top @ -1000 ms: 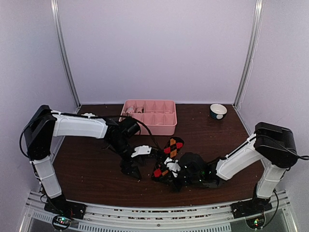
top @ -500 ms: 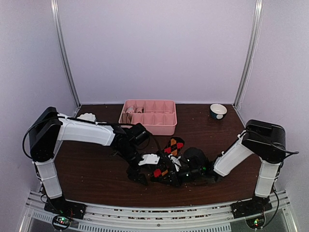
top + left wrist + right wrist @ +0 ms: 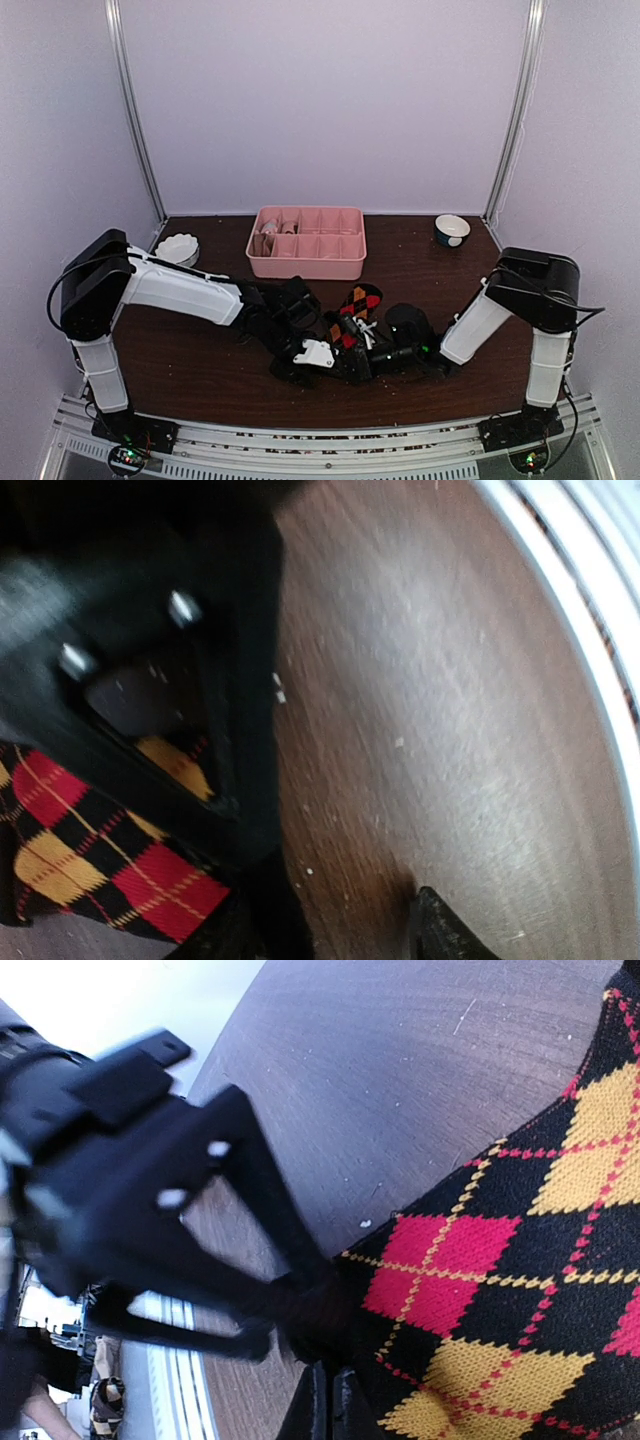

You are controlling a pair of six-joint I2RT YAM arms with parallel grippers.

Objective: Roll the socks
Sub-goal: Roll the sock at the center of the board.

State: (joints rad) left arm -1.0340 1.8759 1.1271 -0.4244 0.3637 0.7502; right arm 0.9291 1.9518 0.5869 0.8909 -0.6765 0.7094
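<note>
A black argyle sock (image 3: 358, 300) with red and yellow diamonds lies at the table's centre front. It fills the right of the right wrist view (image 3: 500, 1290) and shows at lower left in the left wrist view (image 3: 90, 850). My right gripper (image 3: 331, 1407) is shut, its tips pinched at the sock's black edge; from above it (image 3: 362, 352) sits low by the sock. My left gripper (image 3: 345, 935) is open, with bare table between its fingers, the left fingertip (image 3: 250, 930) against the sock's edge. From above the left gripper (image 3: 318, 360) meets the right one.
A pink compartment tray (image 3: 305, 268) stands at the back centre with rolled items in its left cells. A white bowl (image 3: 178, 247) sits at back left, a blue-and-white bowl (image 3: 452, 229) at back right. The metal front rail (image 3: 590, 610) runs close by.
My left arm has swung right and toward the front edge, up to the sock, its jaws narrowing. The right gripper has stayed shut and slid slightly toward the back and right.
</note>
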